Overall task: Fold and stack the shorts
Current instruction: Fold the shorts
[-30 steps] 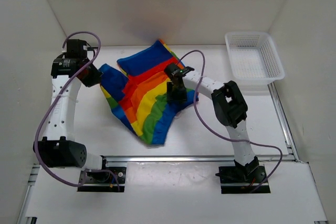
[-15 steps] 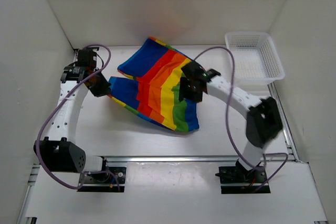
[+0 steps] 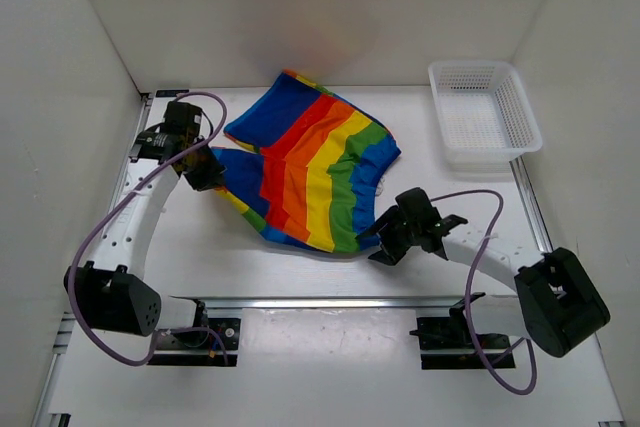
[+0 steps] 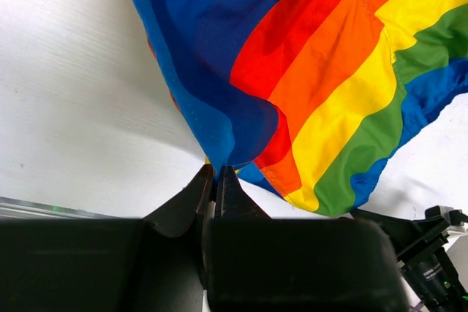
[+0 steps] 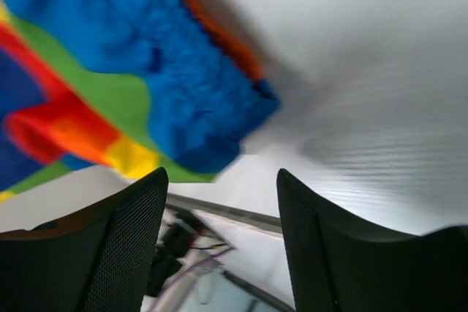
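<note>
The rainbow-striped shorts (image 3: 318, 172) lie spread on the white table, blue edge at the far left and blue hem at the right. My left gripper (image 3: 207, 175) is shut on the shorts' blue left edge; in the left wrist view the fabric (image 4: 322, 78) runs straight into the closed fingertips of that gripper (image 4: 217, 174). My right gripper (image 3: 379, 246) stands open just off the shorts' near right corner, holding nothing. In the right wrist view the blurred blue and green cloth (image 5: 139, 71) lies beyond the open right gripper (image 5: 222, 179).
A white mesh basket (image 3: 484, 113) stands at the far right of the table. White walls close in the left, far and right sides. A metal rail (image 3: 330, 300) runs along the near edge in front of the arm bases.
The right gripper let go of the shorts and drew back toward the near right. The cloth now lies spread out flat to the right. The left gripper shifted slightly right, still gripping.
</note>
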